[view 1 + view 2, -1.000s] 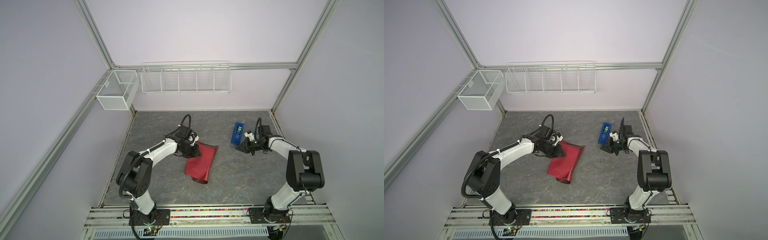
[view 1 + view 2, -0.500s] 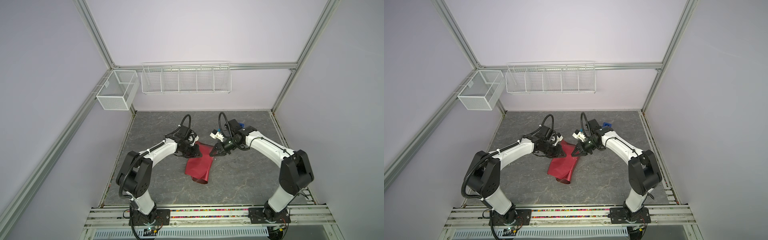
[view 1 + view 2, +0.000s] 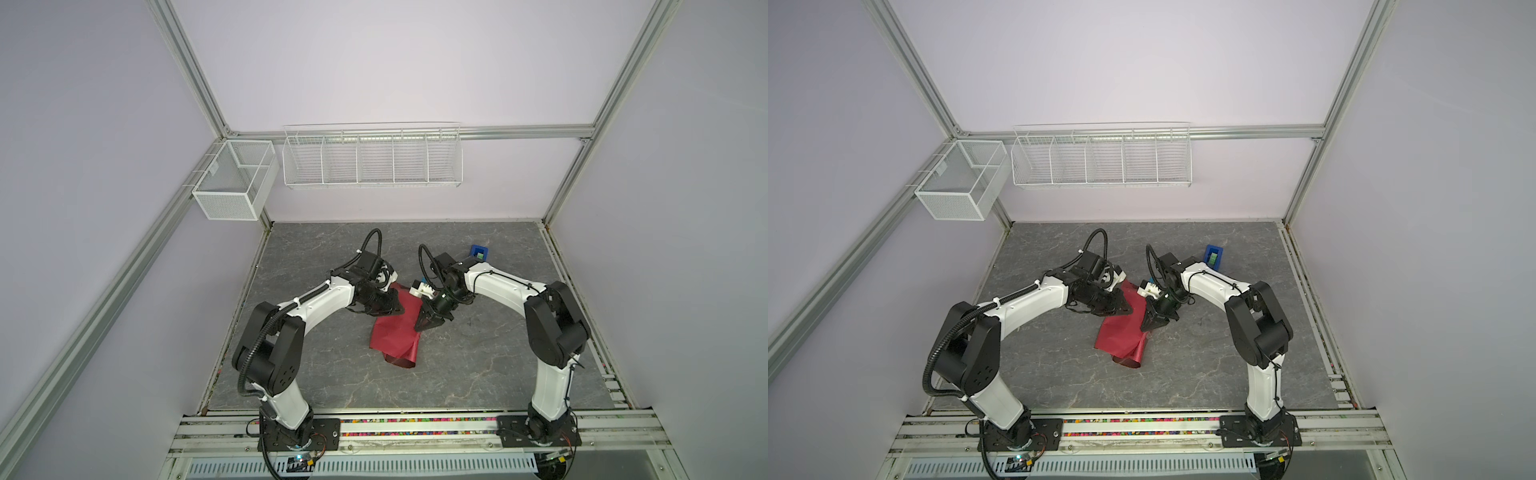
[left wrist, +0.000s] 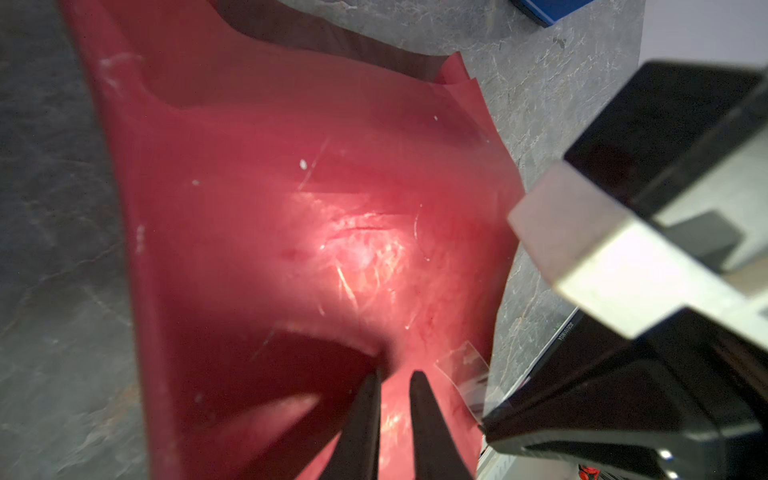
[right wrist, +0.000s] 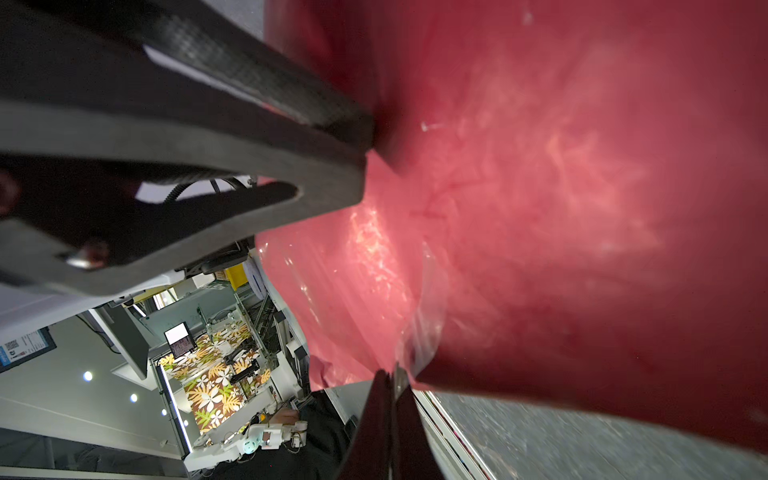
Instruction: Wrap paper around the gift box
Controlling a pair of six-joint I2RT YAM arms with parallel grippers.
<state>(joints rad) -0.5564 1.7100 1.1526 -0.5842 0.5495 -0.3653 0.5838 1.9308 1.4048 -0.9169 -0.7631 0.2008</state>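
The red paper (image 3: 395,328) (image 3: 1121,332) lies bunched and folded over in the middle of the grey table. The gift box is hidden. My left gripper (image 3: 397,309) (image 4: 395,376) is at the paper's far left edge, its fingers nearly together, pinching a fold. My right gripper (image 3: 420,328) (image 5: 392,372) is at the paper's right edge, opposite the left one. It is shut on a strip of clear tape (image 5: 419,340) (image 4: 465,365), which touches the paper (image 5: 561,187).
A blue tape dispenser (image 3: 478,252) (image 3: 1213,254) with a green roll stands at the back right, behind my right arm. A wire rack (image 3: 372,156) hangs on the back wall and a mesh basket (image 3: 232,183) on the left frame. Bare table (image 3: 478,365) lies in front.
My right arm has swung from the tape dispenser at the back right across to the paper's right edge. The left arm and the paper have not moved.
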